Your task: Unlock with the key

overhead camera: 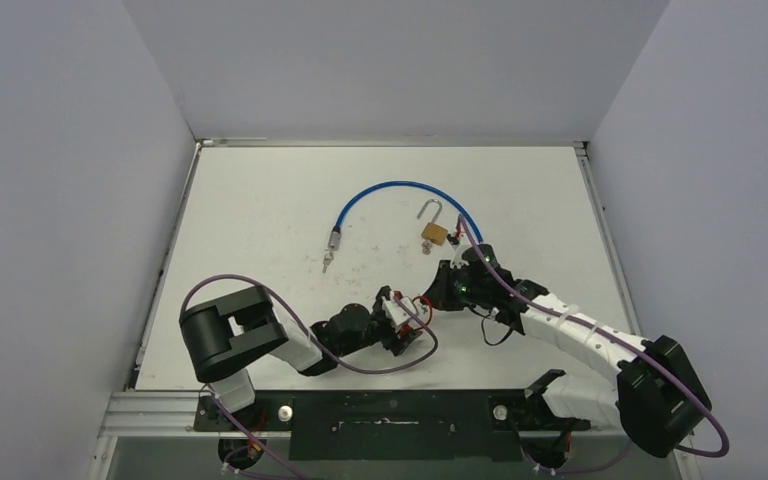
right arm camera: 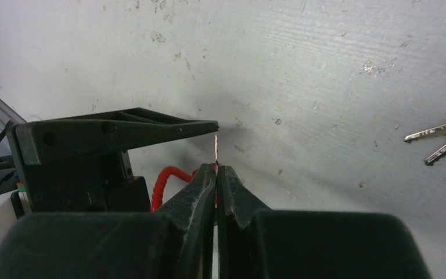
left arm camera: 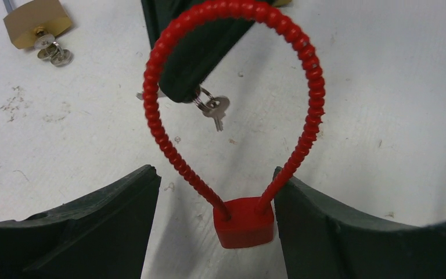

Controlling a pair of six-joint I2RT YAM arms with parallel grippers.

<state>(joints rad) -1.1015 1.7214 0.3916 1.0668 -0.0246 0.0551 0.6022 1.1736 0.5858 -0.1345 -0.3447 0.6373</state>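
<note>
Left gripper stands wide across the bottom of its wrist frame, jaws apart either side of the red cable lock, lower centre. Right gripper is clamped on the key, upper centre, framed by the lock's loop.

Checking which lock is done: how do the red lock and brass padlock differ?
The red lock has a coiled loop with both ends in its body; the brass padlock has a metal shackle that looks open. The red lock sits between the fingers of the left gripper; the brass padlock lies free on the table.
</note>
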